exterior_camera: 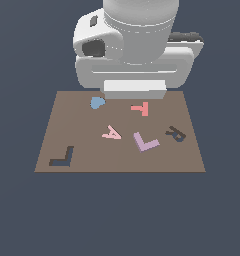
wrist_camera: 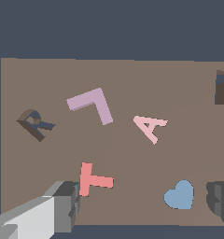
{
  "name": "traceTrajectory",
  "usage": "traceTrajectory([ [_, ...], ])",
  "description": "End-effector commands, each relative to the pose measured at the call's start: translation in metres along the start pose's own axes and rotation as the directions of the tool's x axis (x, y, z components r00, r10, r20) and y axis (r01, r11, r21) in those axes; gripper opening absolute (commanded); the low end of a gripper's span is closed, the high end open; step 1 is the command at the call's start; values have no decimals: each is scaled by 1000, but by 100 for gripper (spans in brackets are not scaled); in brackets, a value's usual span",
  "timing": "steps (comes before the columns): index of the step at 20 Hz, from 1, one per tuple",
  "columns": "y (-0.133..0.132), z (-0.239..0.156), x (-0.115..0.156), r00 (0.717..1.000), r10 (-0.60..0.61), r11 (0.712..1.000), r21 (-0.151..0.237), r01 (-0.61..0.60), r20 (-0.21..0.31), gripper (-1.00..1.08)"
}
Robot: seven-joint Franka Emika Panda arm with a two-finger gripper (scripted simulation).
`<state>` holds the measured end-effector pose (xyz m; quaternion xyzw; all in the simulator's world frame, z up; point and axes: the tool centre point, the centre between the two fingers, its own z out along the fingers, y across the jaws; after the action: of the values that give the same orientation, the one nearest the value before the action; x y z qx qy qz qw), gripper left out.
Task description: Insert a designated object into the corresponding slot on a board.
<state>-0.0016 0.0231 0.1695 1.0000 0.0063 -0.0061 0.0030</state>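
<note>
Pincer [wrist_camera: 142, 205] above brown board [exterior_camera: 82, 165]

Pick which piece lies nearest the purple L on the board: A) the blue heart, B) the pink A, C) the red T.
B: in the exterior view the pink A sits just beside the purple L on the board, while the red T and blue heart lie farther off.
</note>
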Motion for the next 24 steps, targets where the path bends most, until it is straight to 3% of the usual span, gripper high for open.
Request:
traceTrajectory([
  [1, 0, 0, 0, 1000, 0, 1000, 0, 0, 0, 100],
  [14, -14, 37, 20, 994, -107, 994, 2, 107, -4, 100],
  [24, -43, 97, 50, 960, -279, 960, 3, 279, -11, 100],
])
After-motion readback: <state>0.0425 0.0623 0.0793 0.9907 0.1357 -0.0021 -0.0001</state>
